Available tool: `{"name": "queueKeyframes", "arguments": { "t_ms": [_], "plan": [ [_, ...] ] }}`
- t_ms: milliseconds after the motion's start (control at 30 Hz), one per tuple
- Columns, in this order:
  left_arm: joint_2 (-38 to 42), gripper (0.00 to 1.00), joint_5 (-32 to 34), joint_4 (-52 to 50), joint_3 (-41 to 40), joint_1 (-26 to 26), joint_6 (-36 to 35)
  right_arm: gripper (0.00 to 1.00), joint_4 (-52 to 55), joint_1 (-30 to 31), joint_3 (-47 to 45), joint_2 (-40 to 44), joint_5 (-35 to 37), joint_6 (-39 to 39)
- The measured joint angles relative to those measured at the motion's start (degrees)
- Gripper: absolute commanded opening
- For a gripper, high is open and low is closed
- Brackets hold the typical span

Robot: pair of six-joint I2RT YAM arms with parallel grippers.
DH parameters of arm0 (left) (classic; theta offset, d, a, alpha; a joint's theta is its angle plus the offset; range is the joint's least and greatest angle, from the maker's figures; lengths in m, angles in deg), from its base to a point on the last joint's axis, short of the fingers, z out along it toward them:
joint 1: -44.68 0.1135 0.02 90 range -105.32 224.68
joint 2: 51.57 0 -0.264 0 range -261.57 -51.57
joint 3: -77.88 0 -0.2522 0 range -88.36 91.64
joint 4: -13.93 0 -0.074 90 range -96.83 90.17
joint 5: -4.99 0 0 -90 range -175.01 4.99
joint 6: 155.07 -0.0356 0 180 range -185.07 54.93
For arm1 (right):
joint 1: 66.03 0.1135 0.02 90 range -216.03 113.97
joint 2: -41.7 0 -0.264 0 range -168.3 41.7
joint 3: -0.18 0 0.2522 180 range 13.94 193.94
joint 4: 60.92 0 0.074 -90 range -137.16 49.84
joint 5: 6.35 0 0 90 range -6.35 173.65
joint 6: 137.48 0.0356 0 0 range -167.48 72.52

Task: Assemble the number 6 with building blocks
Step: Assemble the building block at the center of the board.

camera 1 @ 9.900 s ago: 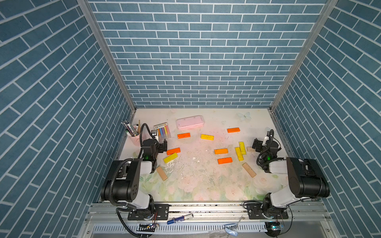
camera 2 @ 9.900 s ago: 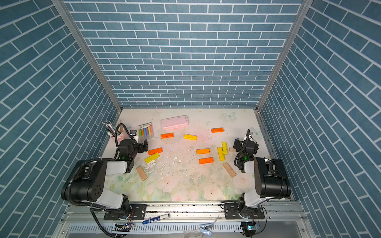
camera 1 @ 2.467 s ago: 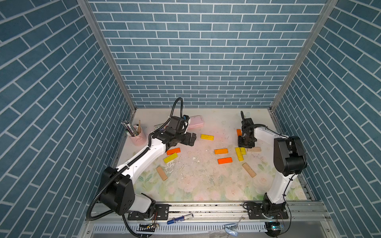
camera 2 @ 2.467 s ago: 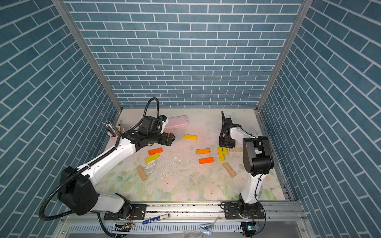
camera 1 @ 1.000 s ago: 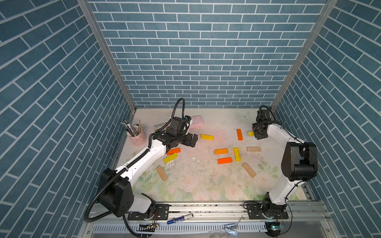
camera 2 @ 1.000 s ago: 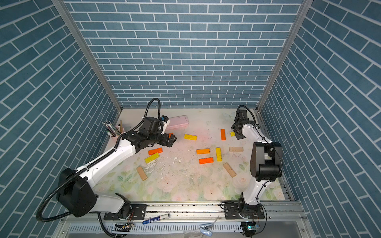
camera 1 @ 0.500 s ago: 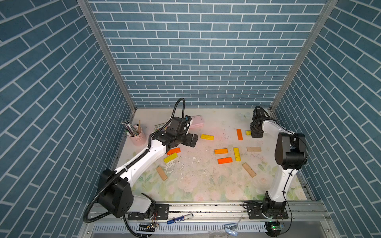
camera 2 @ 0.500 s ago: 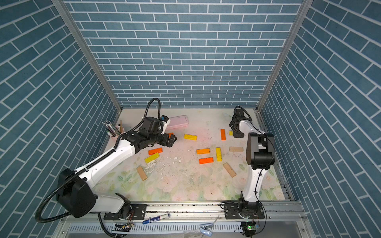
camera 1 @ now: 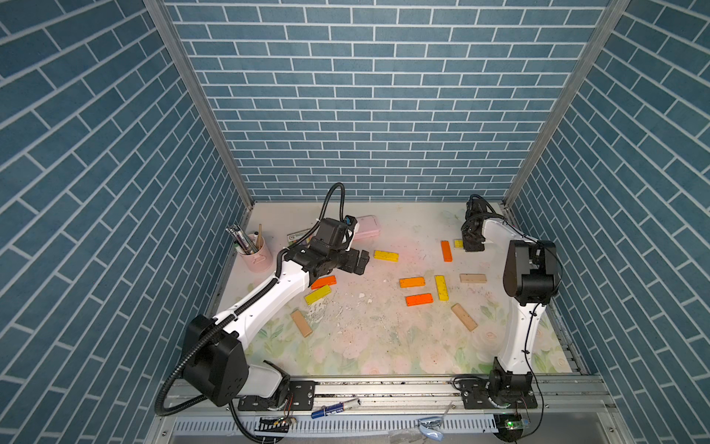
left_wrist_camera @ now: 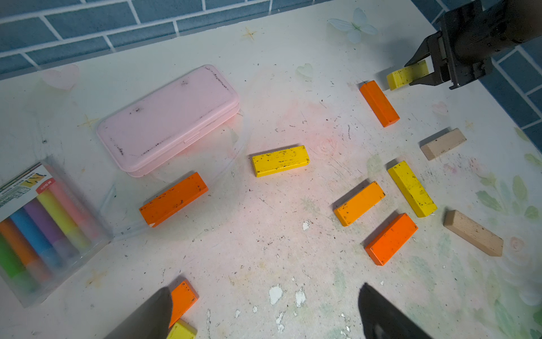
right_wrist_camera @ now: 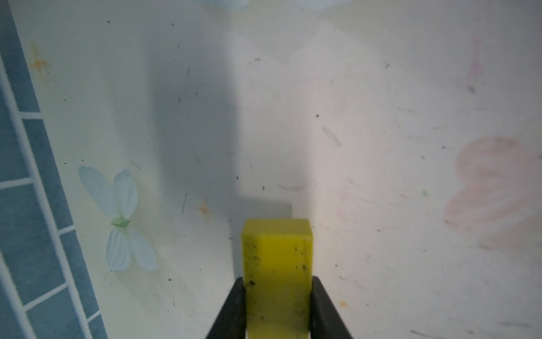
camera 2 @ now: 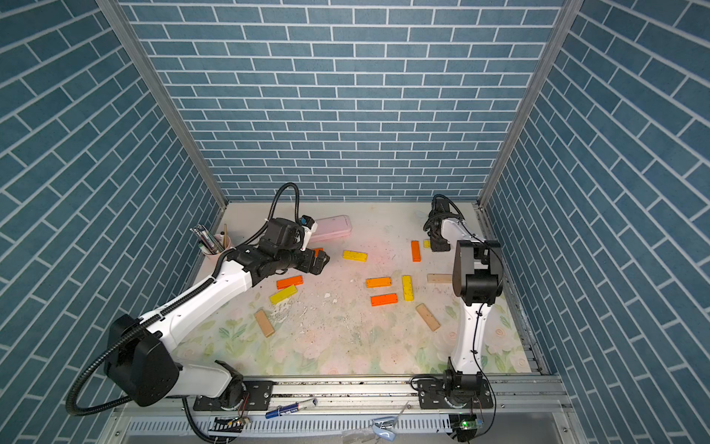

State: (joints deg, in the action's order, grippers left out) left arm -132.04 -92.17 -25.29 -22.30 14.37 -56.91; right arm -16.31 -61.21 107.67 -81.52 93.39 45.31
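Sitting pinched inside right hand [right_wrist_camera: 277,283], yellow block [right_wrist_camera: 277,249]

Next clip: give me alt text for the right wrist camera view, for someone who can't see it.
A yellow block is clamped between the two black fingers of the right end effector, its free end pointing out over a pale, speckled table. A white butterfly print lies on the table near a strip of blue brick wall.

Both top views looking down over whole bench [camera 1: 365,346], sharing it. Left wrist view facing beyond left tool [left_wrist_camera: 264,290]; right one hugging right tool [right_wrist_camera: 277,281] closely.
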Motion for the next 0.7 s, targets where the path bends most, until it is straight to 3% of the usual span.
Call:
{"name": "queueKeyframes", "arguments": {
  "t_ms": [700],
  "plan": [
    [0.0, 0.99, -0.42, 0.0, 0.0, 0.0, 0.0, 0.32, 1.84, 1.57, 4.35, -4.24, -0.13, 0.39]
  ]
}}
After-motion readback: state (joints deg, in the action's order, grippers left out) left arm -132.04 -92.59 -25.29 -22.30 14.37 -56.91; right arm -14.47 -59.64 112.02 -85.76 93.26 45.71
